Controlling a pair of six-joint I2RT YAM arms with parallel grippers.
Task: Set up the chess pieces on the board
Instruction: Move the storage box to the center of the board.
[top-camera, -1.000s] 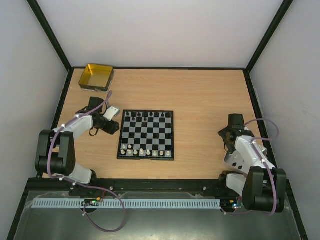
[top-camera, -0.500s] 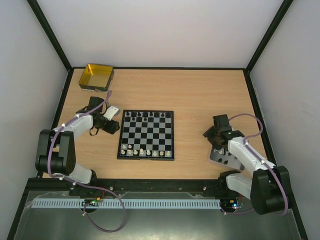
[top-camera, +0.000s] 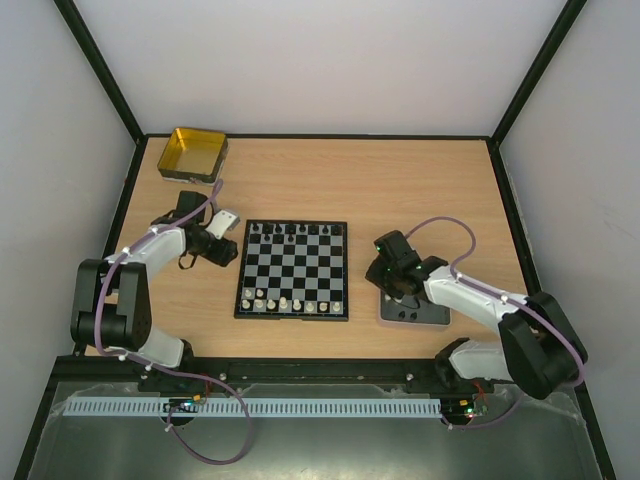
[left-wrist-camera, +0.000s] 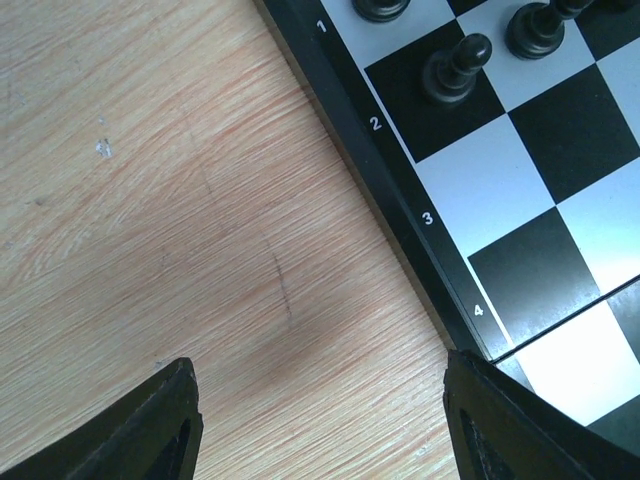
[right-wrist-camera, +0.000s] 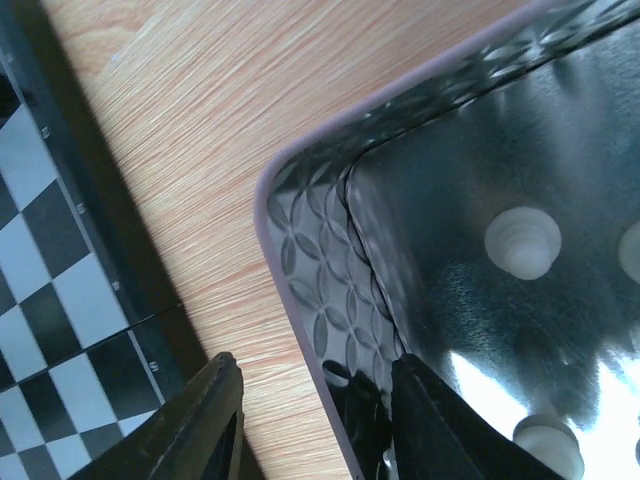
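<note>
- board (top-camera: 293, 270): black and white chequers, black border, small white numerals on the edge just ahead of the left gripper (left-wrist-camera: 320, 425).
- black pieces (left-wrist-camera: 455, 68): glossy black.
- tray (right-wrist-camera: 310, 250): grey metal, embossed petal lattice, lilac rim.
- cream pieces (right-wrist-camera: 522, 241): off-white, in the tray beside the right gripper (right-wrist-camera: 315, 425).
- table (left-wrist-camera: 150, 200): pale, streaked wood grain.
- tin (top-camera: 193, 154): yellow.
- both grippers' fingers: black.

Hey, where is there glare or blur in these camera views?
Right wrist view: white glare on the shiny floor of the grey tray. Left wrist view: board and table sharp, left gripper out of focus. Top view: even light, soft shadows.
</note>
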